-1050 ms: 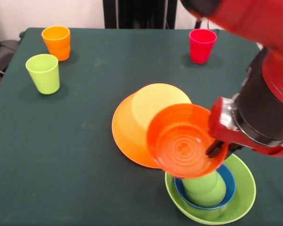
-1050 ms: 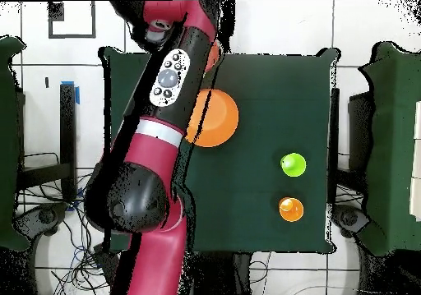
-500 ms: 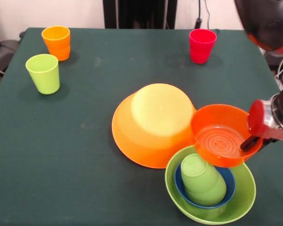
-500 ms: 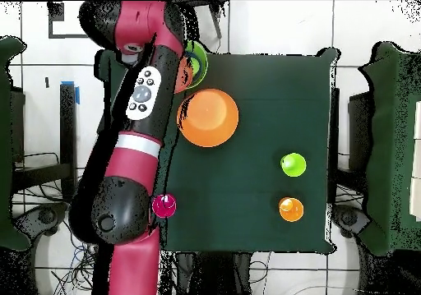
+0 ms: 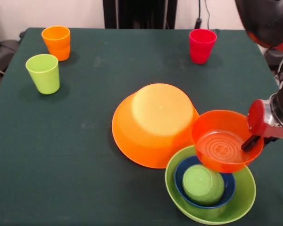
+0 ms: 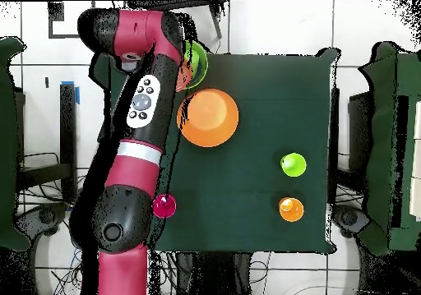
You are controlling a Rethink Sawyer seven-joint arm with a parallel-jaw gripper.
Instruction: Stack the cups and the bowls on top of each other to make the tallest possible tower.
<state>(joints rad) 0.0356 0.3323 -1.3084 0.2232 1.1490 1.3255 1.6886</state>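
Gripper [image 5: 251, 142] pinching the rim of the small red-orange glossy plastic bowl [image 5: 225, 141].
You see it tilted over the green cup [image 5: 203, 184] in the blue bowl [image 5: 179, 175], nested in the light green bowl [image 5: 245, 197]; dark green table cloth [image 5: 85, 122] beneath, white wall behind.

Upturned big bowl [image 5: 153, 123] mid-table, nested bowls [image 5: 240, 197] touching its near right, three cups [image 5: 44, 73] well behind

A dark green cloth-covered table [image 5: 85, 141] fills the view, pale wall [image 5: 47, 12] behind, white tiled floor [image 6: 271, 29] and tangled cables [image 6: 49, 226] around it.
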